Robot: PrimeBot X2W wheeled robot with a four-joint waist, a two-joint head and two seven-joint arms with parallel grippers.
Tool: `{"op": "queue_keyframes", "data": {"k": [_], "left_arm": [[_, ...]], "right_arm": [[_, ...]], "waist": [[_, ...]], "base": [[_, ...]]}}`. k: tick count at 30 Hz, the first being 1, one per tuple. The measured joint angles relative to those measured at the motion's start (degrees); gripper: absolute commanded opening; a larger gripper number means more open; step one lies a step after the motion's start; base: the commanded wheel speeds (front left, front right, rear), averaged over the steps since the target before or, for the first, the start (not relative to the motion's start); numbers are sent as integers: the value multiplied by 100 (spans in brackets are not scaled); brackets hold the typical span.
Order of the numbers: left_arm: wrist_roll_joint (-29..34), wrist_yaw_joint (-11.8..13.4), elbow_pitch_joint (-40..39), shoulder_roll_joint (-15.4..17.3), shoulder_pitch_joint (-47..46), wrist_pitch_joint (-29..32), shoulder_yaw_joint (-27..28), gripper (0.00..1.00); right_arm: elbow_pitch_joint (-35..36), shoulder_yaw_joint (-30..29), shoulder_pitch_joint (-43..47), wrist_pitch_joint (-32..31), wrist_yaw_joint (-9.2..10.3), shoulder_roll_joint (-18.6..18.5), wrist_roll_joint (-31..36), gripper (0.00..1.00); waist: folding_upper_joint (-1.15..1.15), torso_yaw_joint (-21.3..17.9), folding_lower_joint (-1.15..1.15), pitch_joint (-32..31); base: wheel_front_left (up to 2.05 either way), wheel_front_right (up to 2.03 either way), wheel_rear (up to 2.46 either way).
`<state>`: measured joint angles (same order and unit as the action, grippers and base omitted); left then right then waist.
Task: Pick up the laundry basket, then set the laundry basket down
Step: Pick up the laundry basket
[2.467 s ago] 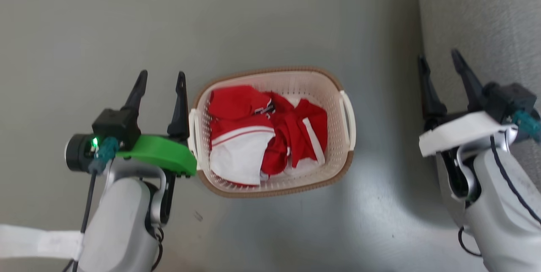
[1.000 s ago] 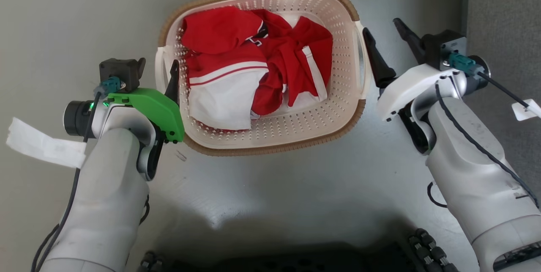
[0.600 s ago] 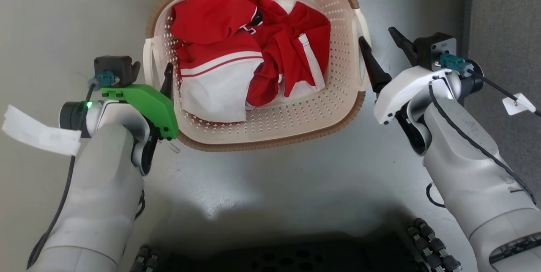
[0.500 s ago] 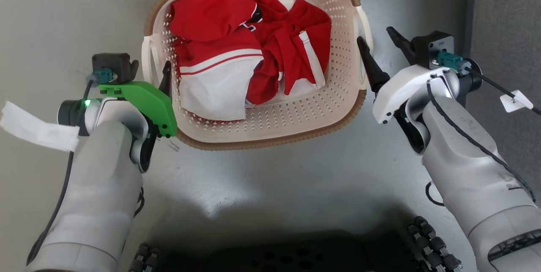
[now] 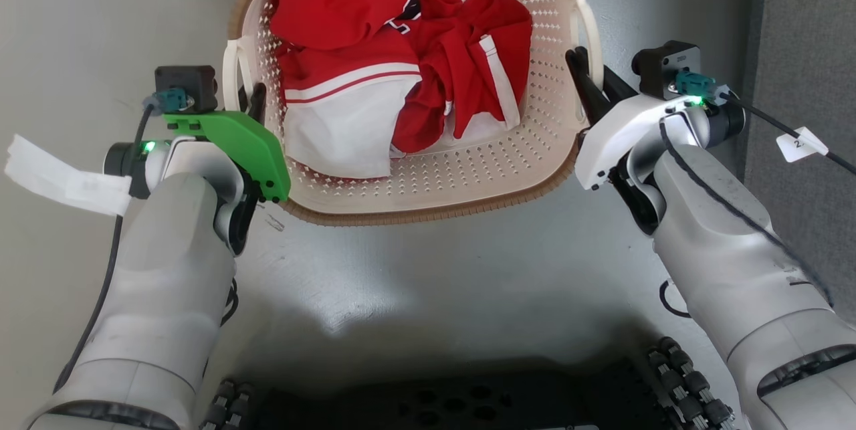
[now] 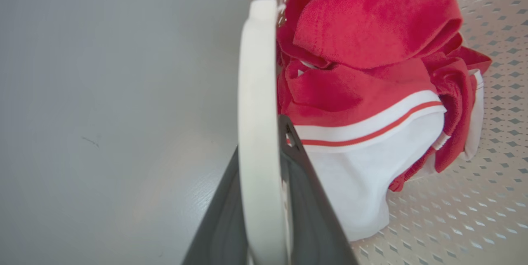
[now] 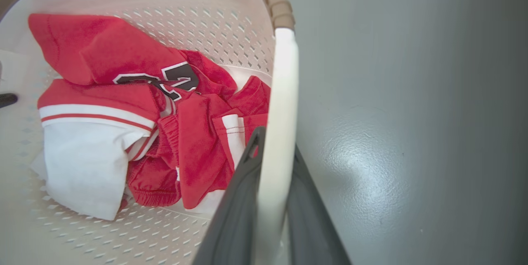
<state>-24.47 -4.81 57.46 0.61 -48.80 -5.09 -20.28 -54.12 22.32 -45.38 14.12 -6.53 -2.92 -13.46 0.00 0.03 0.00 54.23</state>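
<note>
Since half a second ago the right hand (image 5: 590,70) has narrowed onto the right handle (image 5: 592,25) of the laundry basket (image 5: 455,179); the left hand (image 5: 239,92) clamps the left handle (image 5: 231,72), red clothes (image 5: 401,75) inside.

cable tag (image 5: 800,144): "2" | red jersey (image 7: 103,50): black white-edged numerals, partly folded under, not readable

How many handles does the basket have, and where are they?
2. The left handle is on the left side of the basket, between the fingers of the left gripper; the right handle is on its right side, between the fingers of the right gripper.
</note>
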Motion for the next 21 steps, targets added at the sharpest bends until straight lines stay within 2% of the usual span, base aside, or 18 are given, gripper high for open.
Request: {"op": "queue_keyframes", "data": {"k": [10,21], "left_arm": [[-74,-53,352,-64,-166,-99,-9,0],[-304,-162,853,-168,-166,68,-9,0]], "right_arm": [[-314,-4,-140,45,-4,23,-74,0],[-809,8,-140,36,-63,104,-172,0]], "waist": [[0,6,0,-60],[0,-20,0,-466]], "base": [[0,0,0],[0,0,0]]}}
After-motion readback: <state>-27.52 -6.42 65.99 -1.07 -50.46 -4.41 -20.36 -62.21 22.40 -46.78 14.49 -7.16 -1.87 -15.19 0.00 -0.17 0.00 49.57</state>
